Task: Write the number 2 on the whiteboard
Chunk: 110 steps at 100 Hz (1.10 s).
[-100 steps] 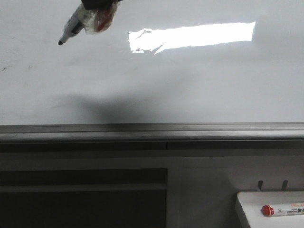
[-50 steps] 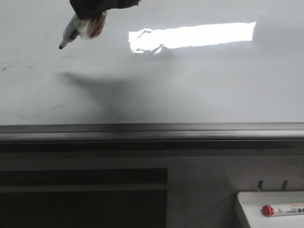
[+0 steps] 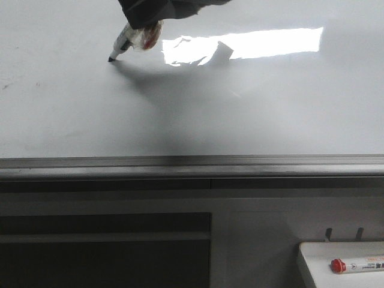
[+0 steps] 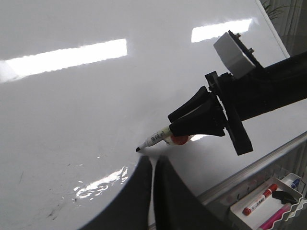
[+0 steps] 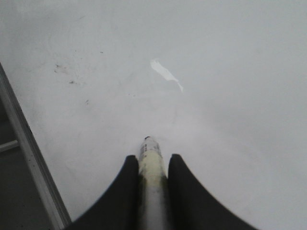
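Observation:
The whiteboard [image 3: 252, 108] fills the upper front view, glossy white with a bright rectangular glare. No drawn number 2 shows on it, only faint smudges. My right gripper [image 3: 143, 27] reaches in from the top and is shut on a black-tipped marker [image 3: 123, 41]. The marker tip [image 3: 111, 59] meets its own shadow on the board. The left wrist view shows the same marker [image 4: 156, 139] in the right gripper [image 4: 175, 125]. The right wrist view shows the marker [image 5: 149, 151] between the pads. My left gripper [image 4: 153, 164] is shut and empty, close in front of the board.
A grey metal rail [image 3: 192, 165] runs along the board's bottom edge. A small white tray [image 3: 312, 270] at the lower right holds a red-capped marker [image 3: 359, 264]. The left wrist view shows the tray [image 4: 240, 218] with several markers. Faint smudges [image 5: 64, 72] mark the board.
My right gripper has moved right and slightly down with the marker. The marker's shadow has closed in until it meets the tip on the board.

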Available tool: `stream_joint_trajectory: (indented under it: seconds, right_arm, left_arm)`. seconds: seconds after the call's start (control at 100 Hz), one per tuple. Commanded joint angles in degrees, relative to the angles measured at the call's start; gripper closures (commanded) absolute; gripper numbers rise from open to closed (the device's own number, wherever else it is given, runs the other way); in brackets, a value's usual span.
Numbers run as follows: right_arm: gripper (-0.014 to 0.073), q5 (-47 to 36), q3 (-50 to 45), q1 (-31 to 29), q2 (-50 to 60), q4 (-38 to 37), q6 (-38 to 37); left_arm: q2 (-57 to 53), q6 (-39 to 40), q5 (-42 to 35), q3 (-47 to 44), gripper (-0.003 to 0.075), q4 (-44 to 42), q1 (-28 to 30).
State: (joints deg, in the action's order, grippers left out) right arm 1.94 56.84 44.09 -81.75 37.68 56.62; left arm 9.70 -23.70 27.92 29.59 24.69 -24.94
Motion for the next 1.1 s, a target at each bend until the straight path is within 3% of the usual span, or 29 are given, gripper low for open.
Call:
stream_joint_trajectory:
  seconds: [0.0,0.4,0.76,0.89,1.09]
  right_arm:
    - [0.0654,-4.2,2.0,-1.5,1.8,-0.5,0.8]
    - [0.0654,-5.4,3.0,-5.8,2.4,-2.7,3.4]
    - [0.0654,8.8,2.9,-13.7,7.5,-2.6,0.5]
    - [0.0654,14.4,2.5,-13.3,7.5,-2.6,-1.0]
    - [0.0653,13.0,-0.2,-8.5,5.3,-2.6,-3.9]
  left_arm:
    - [0.6,0.4,-4.1,1.4,0.0741,1.4,-0.7]
    - [0.6,0.4,-4.1,1.4,0.0741,1.4,-0.7]
    - [0.6,0.4,-4.1,1.4,0.0741,1.4,-0.7]
    - [0.6,0.4,-4.1,1.4,0.0741,1.4,-0.7]
    - [0.6,0.4,-4.2,1.4,0.0741,1.4,-0.7]
